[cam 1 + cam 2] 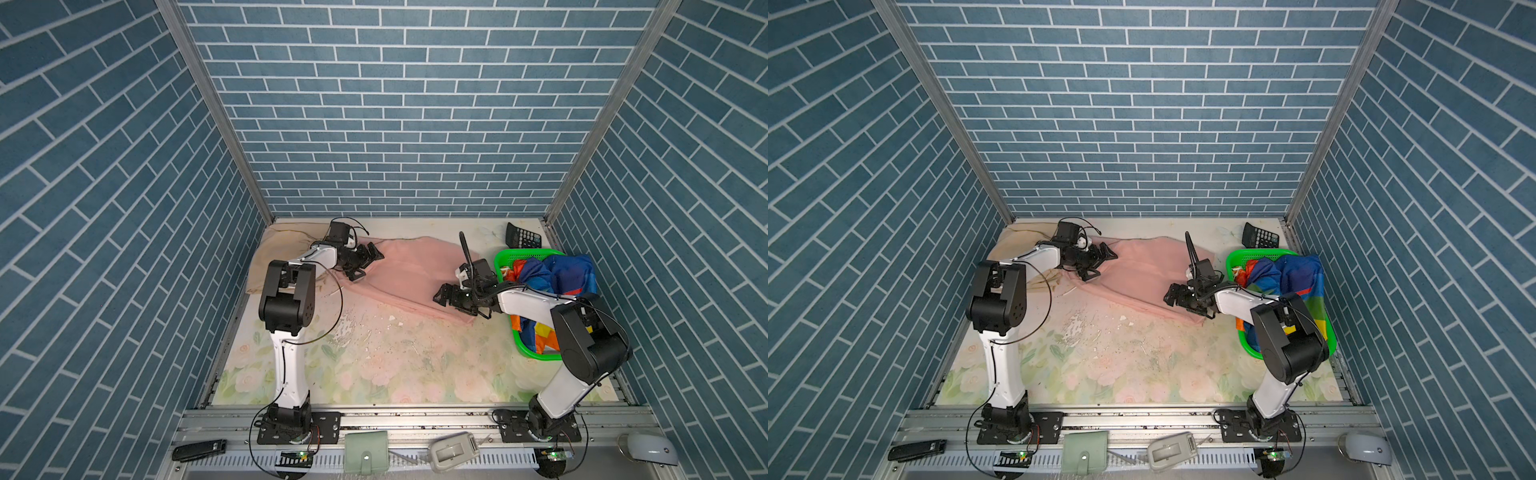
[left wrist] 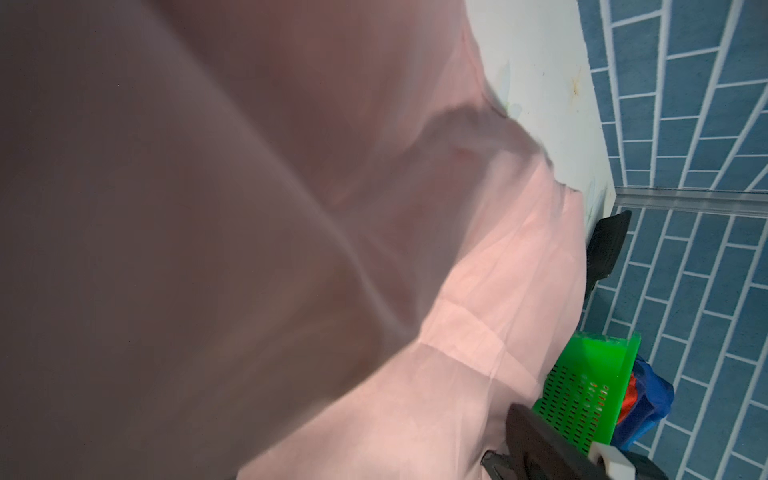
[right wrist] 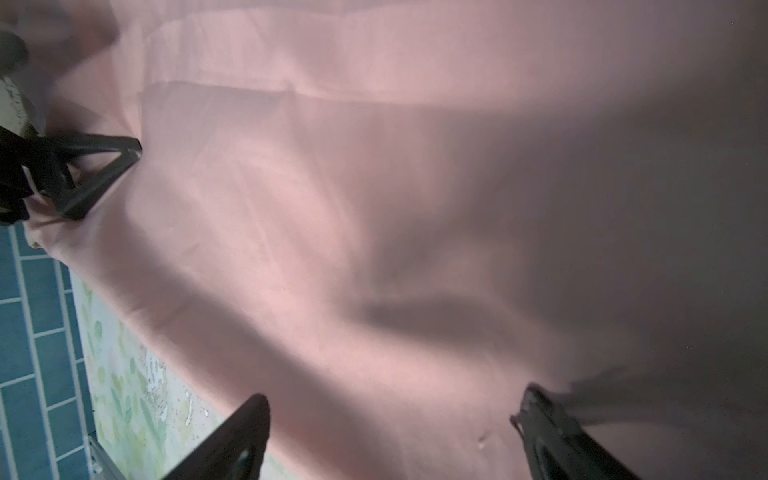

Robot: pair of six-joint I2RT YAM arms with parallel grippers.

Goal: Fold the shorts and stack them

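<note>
Blue brick-patterned walls (image 1: 415, 124) close three sides around a table (image 1: 395, 365) with a floral cover, whose print is flaked off near the middle.

Much is hidden. In the left wrist view the salmon pink shorts (image 2: 478, 332) come so close to the lens that most of the picture is a dark blur, and only one of this arm's own fingers appears there. In both top views the left arm covers part of the beige shorts (image 1: 286, 241), a flat, folded piece in the far left corner. The right arm cuts off the near part of the green basket (image 1: 523, 349), which is plastic with slotted mesh walls. The shiny rainbow-striped shorts (image 1: 557, 270) lie bunched in it and spill over its rim.

The pink shorts lie spread across the far middle of the table, matte and thin, with long soft folds and a stitched hem. The left gripper (image 1: 368, 264) stands at their left edge with its jaws spread. The right gripper (image 3: 390, 415) is over their near right corner, its fingers (image 3: 241, 436) wide apart and the cloth flat beneath. A black calculator (image 1: 523, 239) lies beyond the basket.
</note>
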